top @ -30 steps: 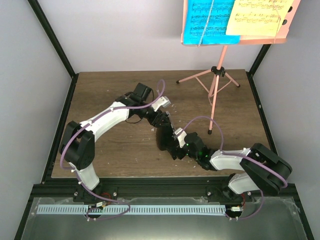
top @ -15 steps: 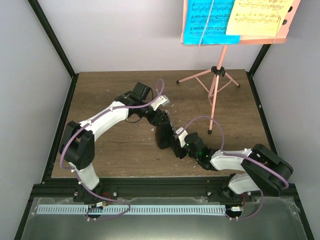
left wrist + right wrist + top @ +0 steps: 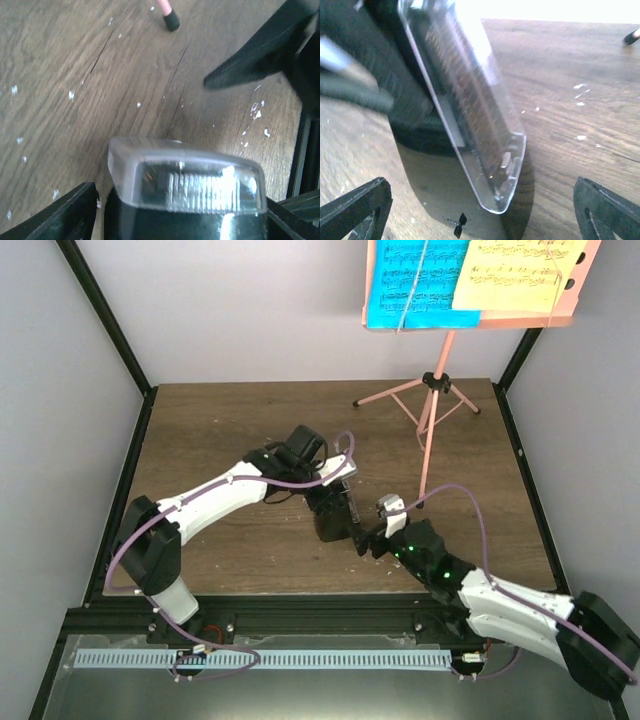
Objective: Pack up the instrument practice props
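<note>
Two grippers flank the metronome (image 3: 330, 525) on the table (image 3: 220, 420): left gripper (image 3: 180, 195) straddles it, hold uncertain; right gripper (image 3: 480, 190) gapes empty; probably light, rigid, slick, its clear cover (image 3: 470, 100) fragile, so grip low down.

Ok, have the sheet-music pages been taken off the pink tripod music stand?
No, the cyan sheet-music page and the pale-yellow sheet-music page both rest on the hole-punched desk of the pink tripod music stand.

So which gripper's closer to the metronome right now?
Left. The left gripper straddles the metronome from above, fingers either side. The right gripper hangs open just beside its near-right edge.
</note>
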Controlling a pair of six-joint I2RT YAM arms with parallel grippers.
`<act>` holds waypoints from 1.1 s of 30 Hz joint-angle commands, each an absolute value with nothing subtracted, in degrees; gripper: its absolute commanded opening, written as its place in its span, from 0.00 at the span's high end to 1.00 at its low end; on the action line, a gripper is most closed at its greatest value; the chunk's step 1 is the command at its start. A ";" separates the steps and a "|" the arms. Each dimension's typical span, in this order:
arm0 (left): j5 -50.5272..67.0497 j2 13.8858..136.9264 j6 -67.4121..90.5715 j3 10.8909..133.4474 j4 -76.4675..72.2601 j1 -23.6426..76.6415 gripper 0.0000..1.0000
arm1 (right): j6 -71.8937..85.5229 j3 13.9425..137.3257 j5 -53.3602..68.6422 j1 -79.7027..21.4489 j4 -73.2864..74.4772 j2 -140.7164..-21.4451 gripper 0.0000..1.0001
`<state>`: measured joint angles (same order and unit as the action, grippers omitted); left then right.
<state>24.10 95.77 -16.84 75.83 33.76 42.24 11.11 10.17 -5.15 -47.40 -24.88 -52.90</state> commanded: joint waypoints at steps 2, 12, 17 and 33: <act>14.08 90.74 -18.28 71.78 33.67 44.33 0.20 | 19.84 8.44 -14.11 -45.18 -20.69 -44.26 0.00; 24.70 67.34 -8.63 62.45 16.91 38.63 0.02 | 27.51 12.80 -2.01 -30.34 -16.99 -54.01 0.02; 21.39 61.95 -0.68 60.16 14.23 28.30 0.00 | 22.32 20.17 1.08 -30.27 -16.82 -67.25 0.02; -1.03 57.04 1.45 56.56 13.30 28.12 0.00 | 23.64 33.78 4.96 -52.71 -21.18 -85.28 0.06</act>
<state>3.81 58.96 0.40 57.69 15.73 28.14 22.39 26.57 3.95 -47.13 -17.17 -80.79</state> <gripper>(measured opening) 0.995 0.937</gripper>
